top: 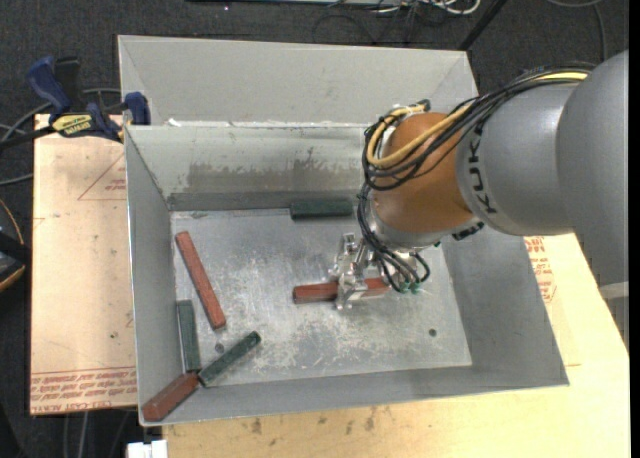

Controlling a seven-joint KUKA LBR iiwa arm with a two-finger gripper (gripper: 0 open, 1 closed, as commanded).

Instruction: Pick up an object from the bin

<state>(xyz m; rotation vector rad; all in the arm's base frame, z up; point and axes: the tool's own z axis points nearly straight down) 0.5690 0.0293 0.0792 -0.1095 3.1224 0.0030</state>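
Reddish-brown, the stick point(312, 293) lies flat near the middle of the grey bin's point(300, 346) floor, and we see the claw point(348, 291) down on its middle, an end showing on either side. We cannot tell whether the claw is spread or pinching it. A dark green stick point(322, 209) lies by the rear wall, and 4 more sticks point(200, 281) lie close together at the left.

At mid-frame the gripper point(349, 291) is down over a red bar point(312, 294); other bars point(200, 279) lie lower left in the bin point(300, 341).
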